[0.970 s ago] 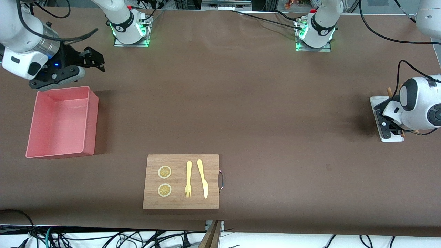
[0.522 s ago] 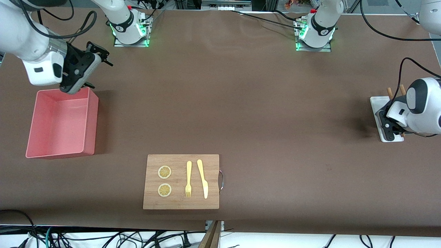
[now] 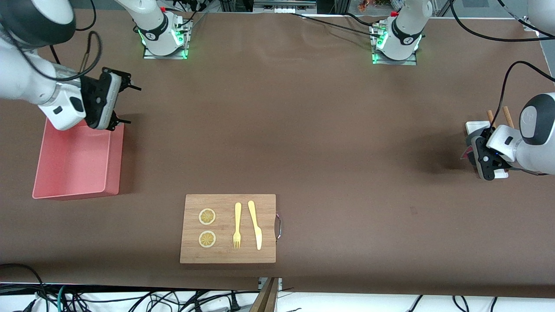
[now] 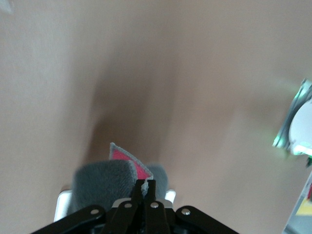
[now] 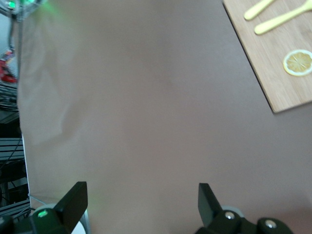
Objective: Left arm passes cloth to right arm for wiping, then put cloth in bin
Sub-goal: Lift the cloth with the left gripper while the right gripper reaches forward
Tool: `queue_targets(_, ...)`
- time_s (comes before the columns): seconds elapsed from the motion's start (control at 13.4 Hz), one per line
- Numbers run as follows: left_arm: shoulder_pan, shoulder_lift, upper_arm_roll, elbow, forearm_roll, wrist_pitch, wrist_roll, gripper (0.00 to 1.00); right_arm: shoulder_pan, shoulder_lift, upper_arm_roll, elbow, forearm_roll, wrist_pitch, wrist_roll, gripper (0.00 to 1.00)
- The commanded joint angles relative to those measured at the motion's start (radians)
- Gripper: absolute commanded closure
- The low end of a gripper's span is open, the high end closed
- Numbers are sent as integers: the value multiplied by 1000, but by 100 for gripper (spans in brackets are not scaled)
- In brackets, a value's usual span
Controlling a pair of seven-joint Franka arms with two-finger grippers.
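Cloth (image 4: 109, 178) hung above the white tray (image 3: 473, 127) at the left arm's end, pinched by its edge in the left gripper (image 4: 145, 192). Soft and light, it looked likely to droop. Right gripper (image 3: 116, 99) hung wide open over the bin (image 3: 113, 173).

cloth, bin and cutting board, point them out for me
cloth (image 4: 105, 180), left wrist view, grey fuzzy face
bin (image 3: 71, 162), front view, bare pink floor
cutting board (image 3: 227, 255), front view, bare wood by near edge
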Motion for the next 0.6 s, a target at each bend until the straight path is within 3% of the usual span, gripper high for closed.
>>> queue_targets(0.0,-48,2,4,71,-111,-90,-154,100,-22,-2,-22,-71,120,16,-216,0)
queue_targets(0.3,-105,2,-3,77,-363,-95,-393,100,-95,78,-22,-109,404,5,-510,0)
queue_targets(0.52,-186,10,-3,76,-593,-43,-524,100,-111,125,-22,-131,534,-7,-611,0)
